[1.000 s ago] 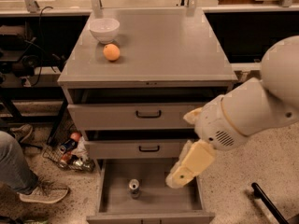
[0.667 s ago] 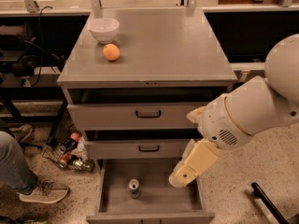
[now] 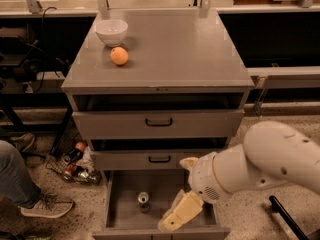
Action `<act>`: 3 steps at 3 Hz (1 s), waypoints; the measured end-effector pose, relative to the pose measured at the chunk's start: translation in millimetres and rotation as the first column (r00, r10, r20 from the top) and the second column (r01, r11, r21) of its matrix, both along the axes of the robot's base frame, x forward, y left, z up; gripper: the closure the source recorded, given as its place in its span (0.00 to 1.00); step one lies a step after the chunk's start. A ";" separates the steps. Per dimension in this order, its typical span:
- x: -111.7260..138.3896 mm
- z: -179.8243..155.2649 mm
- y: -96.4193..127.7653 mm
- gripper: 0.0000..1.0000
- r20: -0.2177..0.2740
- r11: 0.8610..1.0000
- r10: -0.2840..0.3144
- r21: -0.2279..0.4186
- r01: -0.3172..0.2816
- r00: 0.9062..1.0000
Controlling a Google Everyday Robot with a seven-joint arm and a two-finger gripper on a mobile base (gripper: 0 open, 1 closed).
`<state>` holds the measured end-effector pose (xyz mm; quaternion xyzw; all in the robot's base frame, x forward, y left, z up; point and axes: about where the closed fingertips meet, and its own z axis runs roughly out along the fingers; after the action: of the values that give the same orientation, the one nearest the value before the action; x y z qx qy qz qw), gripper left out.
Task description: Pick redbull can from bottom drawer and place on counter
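The redbull can (image 3: 143, 201) stands upright on the floor of the open bottom drawer (image 3: 125, 186), left of the drawer's middle, with its silver top showing. My gripper (image 3: 178, 213) is cream-coloured and hangs over the drawer's front right part, to the right of the can and apart from it. The white arm (image 3: 260, 161) reaches in from the right. The counter (image 3: 170, 49) is the grey top of the cabinet above.
A white bowl (image 3: 111, 31) and an orange (image 3: 119, 56) sit on the counter's back left. The two upper drawers (image 3: 159, 122) are slightly open. A wire basket with cans (image 3: 75, 163) lies on the floor at left, near a person's shoe (image 3: 45, 207). A black bar (image 3: 285, 218) lies at bottom right.
My arm and gripper have moved down and to the left, lower over the open bottom drawer and closer to the can. The can has not moved.
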<state>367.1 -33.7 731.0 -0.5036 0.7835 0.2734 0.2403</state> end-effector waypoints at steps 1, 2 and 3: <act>-11.8 -79.7 36.3 0.00 -0.055 0.997 0.029 0.066 -0.025 0.998; 4.5 -102.6 38.6 0.00 -0.049 0.995 -0.033 0.095 0.038 0.998; 5.1 -102.0 38.6 0.00 -0.046 0.995 -0.035 0.094 0.039 0.998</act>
<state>372.2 4.9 629.0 -0.4709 0.7839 0.3172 0.2515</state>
